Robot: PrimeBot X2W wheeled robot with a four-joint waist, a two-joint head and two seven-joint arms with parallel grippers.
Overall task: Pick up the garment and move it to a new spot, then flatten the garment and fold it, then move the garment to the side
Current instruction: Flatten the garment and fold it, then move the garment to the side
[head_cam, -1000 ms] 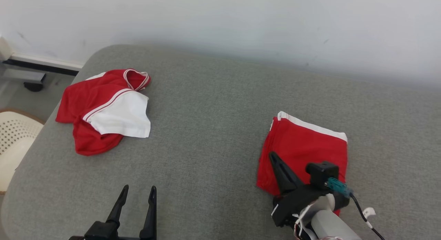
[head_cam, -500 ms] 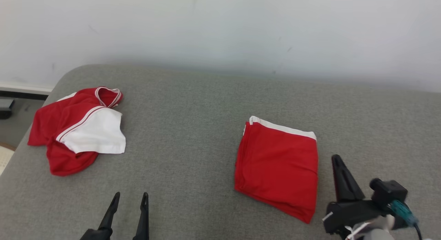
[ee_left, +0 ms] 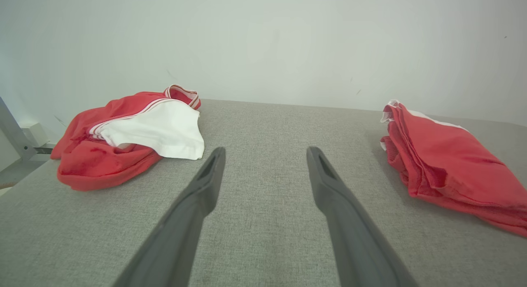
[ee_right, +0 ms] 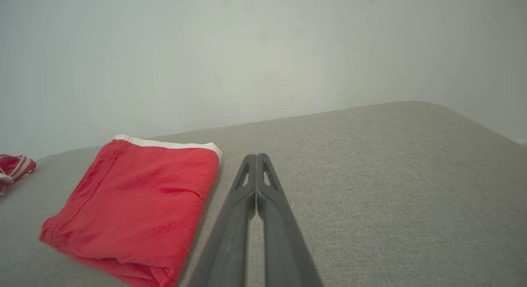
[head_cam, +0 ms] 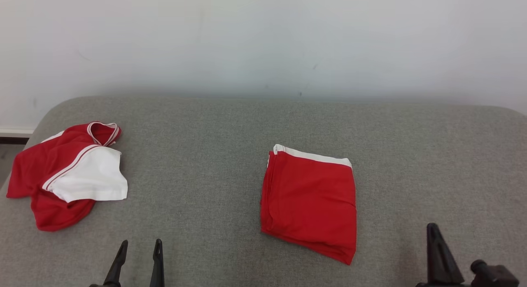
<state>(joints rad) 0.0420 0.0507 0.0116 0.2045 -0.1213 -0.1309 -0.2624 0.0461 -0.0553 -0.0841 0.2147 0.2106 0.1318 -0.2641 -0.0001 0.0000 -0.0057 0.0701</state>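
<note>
Fingers of the right gripper [ee_right: 256,156] meet, empty, plain in its wrist view, low beside the folded red garment [head_cam: 308,204] on the grey cushion [head_cam: 206,134]; the left gripper [head_cam: 140,242] hangs spread, empty.

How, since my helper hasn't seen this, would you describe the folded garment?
On the grey cushion below the white wall, look right of centre. The folded garment is a neat red rectangle with one white edge, unlike the crumpled red-and-white shirt far left.
</note>
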